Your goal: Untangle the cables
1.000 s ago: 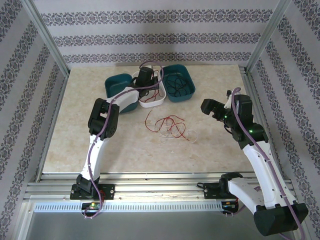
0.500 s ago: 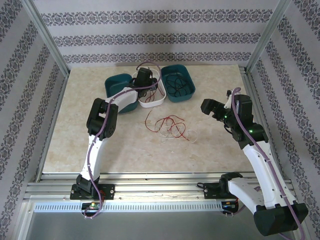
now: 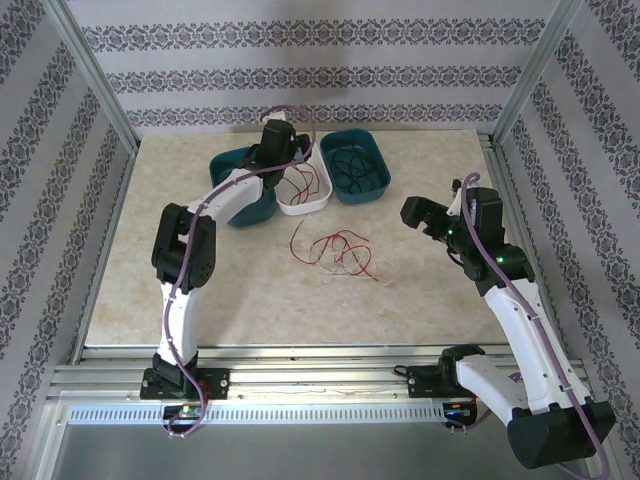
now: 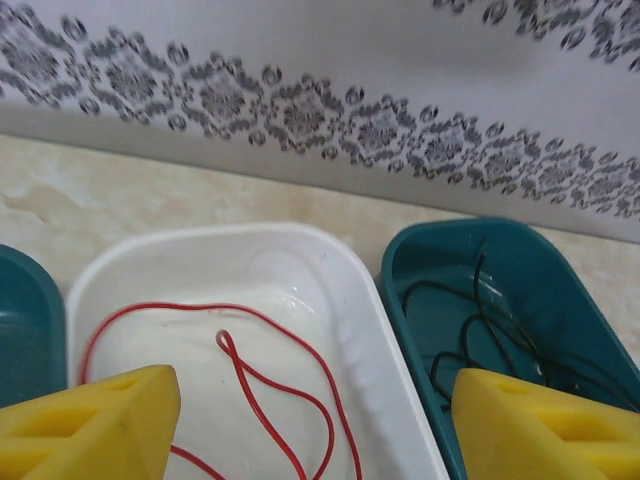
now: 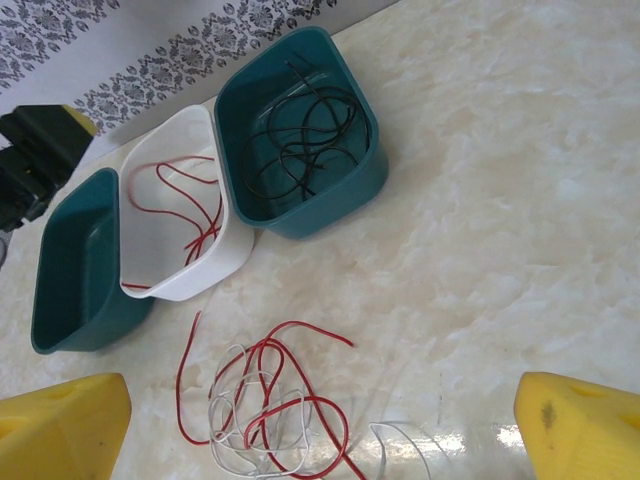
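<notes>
Two colours are knotted together: the red and white cables lie in a loose heap on the table, in front of the bins. My left gripper hangs over the white bin, jaws apart with nothing between them, above one red cable (the black cables sit in the right teal bin). I think it is best to lift straight up, so no finger hooks that loop. The right gripper, wide open and empty, hovers near the heap; it should take a free red end, not the middle.
</notes>
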You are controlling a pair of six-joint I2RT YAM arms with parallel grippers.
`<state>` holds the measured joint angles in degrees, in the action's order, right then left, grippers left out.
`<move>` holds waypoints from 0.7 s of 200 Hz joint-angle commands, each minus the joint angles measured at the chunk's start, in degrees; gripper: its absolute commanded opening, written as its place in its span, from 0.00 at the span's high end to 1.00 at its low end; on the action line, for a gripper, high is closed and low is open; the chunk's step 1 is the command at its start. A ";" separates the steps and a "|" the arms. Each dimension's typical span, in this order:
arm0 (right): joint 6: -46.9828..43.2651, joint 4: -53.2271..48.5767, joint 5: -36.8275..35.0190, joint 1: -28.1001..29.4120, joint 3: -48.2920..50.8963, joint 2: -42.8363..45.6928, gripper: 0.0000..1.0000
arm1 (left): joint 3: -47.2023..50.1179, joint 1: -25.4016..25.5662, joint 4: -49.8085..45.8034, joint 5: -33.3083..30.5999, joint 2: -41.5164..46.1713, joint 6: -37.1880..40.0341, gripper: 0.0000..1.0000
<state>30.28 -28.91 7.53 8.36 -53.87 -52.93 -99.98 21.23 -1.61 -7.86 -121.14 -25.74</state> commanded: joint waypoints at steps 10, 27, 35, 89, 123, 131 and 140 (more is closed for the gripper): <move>0.87 0.87 0.12 -0.36 -0.59 0.28 0.02 | 0.84 -0.88 0.38 -2.95 2.84 4.40 0.25; 0.78 0.78 -0.21 -0.36 -0.46 0.50 0.02 | 0.39 -0.92 -0.51 -2.62 3.39 5.74 0.25; 0.80 0.74 -0.40 -0.37 -0.43 0.54 0.02 | 0.64 -0.88 -0.37 -1.91 3.79 6.24 0.25; 1.12 0.43 -1.28 -0.37 0.39 -0.25 0.02 | 4.31 0.52 -3.06 4.94 8.32 11.10 0.19; 1.23 0.17 -2.46 -0.36 1.28 -0.66 0.02 | 11.00 3.91 -7.87 10.25 14.25 14.82 0.19; 0.99 0.08 -2.30 -0.37 1.47 -0.84 0.02 | 13.48 4.70 -8.25 12.05 15.88 15.48 0.18; 0.70 -0.12 -1.87 -0.28 1.78 -1.14 0.02 | 16.40 5.67 -8.65 13.63 17.83 15.94 0.14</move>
<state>31.16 -28.88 6.63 8.36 -53.28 -53.43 -88.99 24.08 -5.98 -0.47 -108.49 -13.72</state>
